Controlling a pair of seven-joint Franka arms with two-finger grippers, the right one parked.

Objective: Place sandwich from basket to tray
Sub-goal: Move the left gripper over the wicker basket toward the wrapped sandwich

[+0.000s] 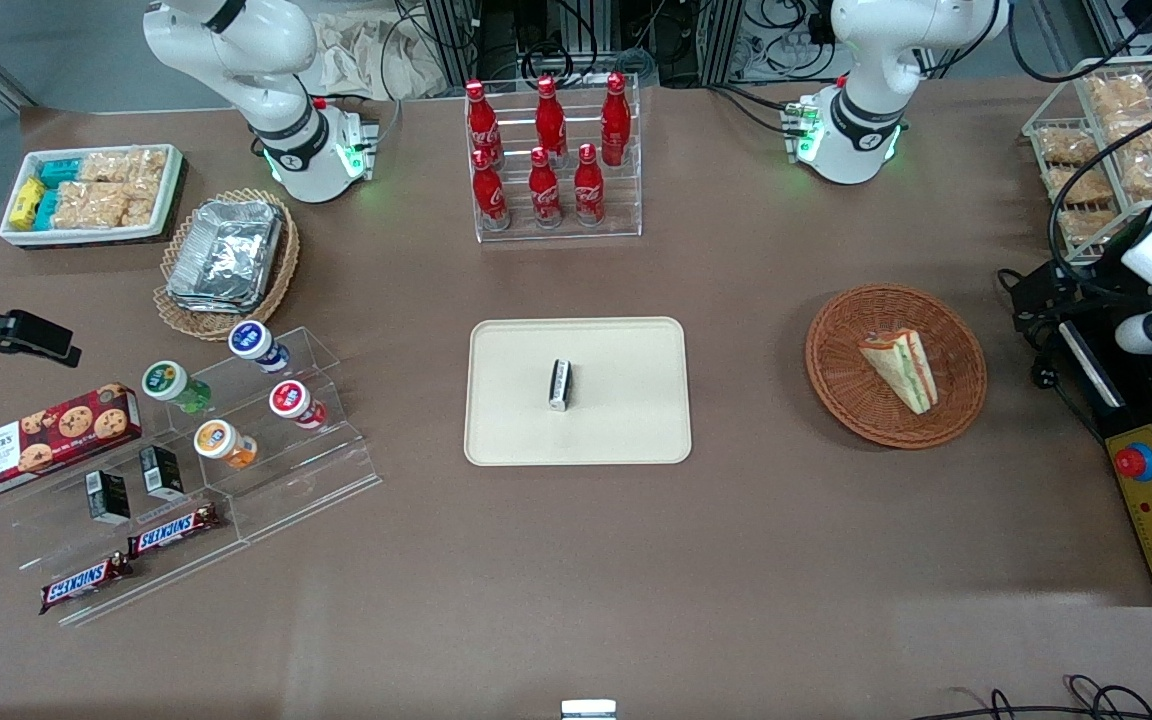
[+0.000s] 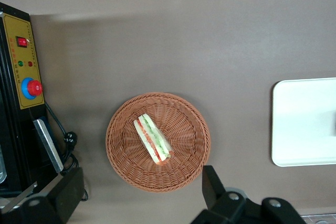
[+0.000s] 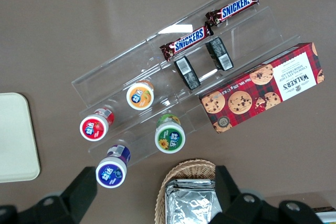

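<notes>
While the sandwich lies in the basket, the spread, empty gripper hovers above; transfer to the tray remains.

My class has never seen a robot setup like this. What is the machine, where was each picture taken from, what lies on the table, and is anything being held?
Two white robot arms stand on a brown table. One picture looks down from the front; the other two come from cameras on the arms' wrists.

The working arm's gripper hangs above the reddish-brown basket, fingers open, holding nothing. In the basket lies the sandwich. Beside it, nearer the table's middle, is the cream tray, with a small black-and-white packet on it.

Toward the parked arm's end lie a clear stand with small pots, Snickers bars and a biscuit box. A rack of red bottles stands between the arms' bases.
</notes>
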